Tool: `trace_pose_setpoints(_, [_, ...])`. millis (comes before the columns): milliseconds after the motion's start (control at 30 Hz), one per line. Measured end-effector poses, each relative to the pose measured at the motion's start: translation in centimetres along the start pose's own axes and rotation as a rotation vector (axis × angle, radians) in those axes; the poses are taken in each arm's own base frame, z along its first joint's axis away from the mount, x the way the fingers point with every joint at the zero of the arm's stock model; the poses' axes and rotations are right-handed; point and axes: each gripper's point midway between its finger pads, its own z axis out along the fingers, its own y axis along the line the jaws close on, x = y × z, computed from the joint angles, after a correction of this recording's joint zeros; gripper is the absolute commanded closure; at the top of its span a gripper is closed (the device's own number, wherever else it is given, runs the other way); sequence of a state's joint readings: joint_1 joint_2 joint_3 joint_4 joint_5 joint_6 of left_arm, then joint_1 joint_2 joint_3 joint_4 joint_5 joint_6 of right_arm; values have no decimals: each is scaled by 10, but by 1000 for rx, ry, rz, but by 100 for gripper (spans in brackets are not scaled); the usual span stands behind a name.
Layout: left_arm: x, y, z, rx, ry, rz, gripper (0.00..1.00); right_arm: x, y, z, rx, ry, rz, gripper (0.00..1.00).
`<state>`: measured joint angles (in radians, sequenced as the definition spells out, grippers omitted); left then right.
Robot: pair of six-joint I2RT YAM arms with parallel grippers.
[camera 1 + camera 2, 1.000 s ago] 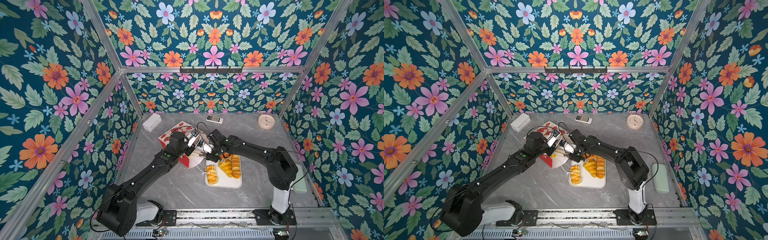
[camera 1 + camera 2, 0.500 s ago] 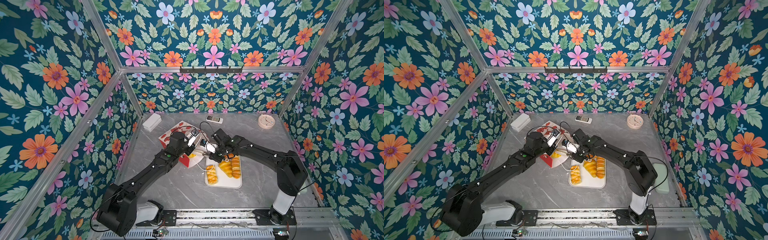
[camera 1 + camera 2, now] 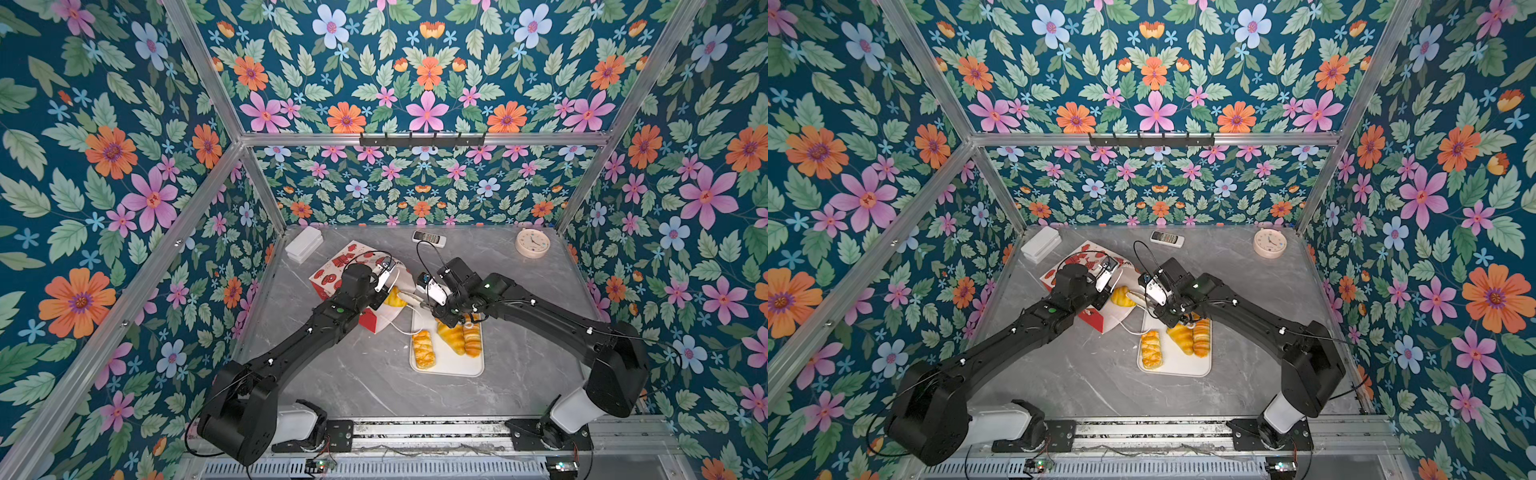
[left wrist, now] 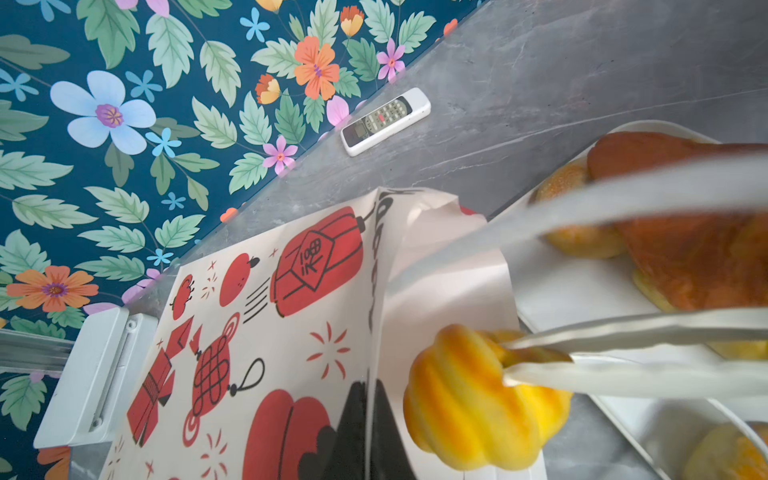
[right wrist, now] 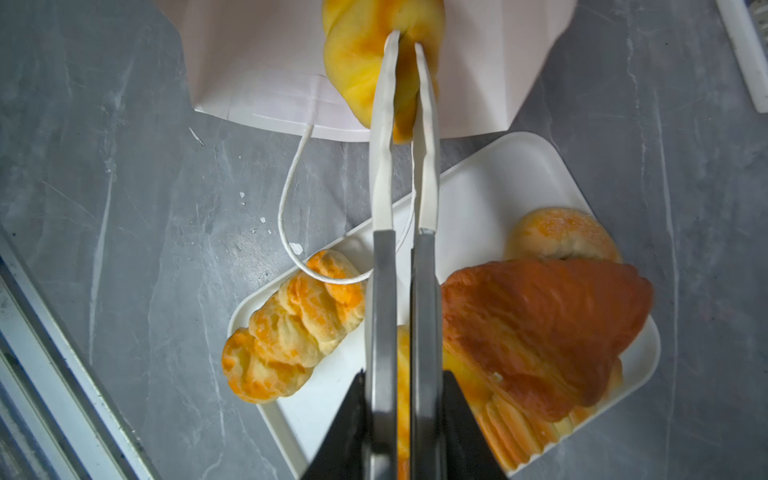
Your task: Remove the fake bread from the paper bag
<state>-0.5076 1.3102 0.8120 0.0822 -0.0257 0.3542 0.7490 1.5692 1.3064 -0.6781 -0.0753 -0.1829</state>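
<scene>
Yellow ridged bread at mouth of bag, pinched between tips of right gripper. Bag lying on table, rim clamped in closed left gripper. Red lantern print, its character illegible. Just beside, tray with plait, croissant, bagel.

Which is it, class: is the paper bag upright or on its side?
On its side: the paper bag lies printed panel up, mouth opening sideways toward the tray, cord handle trailing on the table.
</scene>
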Motion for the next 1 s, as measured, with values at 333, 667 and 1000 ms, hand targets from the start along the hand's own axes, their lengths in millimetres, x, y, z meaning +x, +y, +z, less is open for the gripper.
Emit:
trace_pose_setpoints(333, [2,18,-1,-102,28,-80,100,18,-2,-27,40,59,209,77])
trace_pose_setpoints(667, [13,40,-11,-239,55,-192,100,25,1,-35,38,78,487,77])
trace_pose_setpoints(1000, [47,51,-17,-365,118,-232,100,20,12,-15,-2,130,663,77])
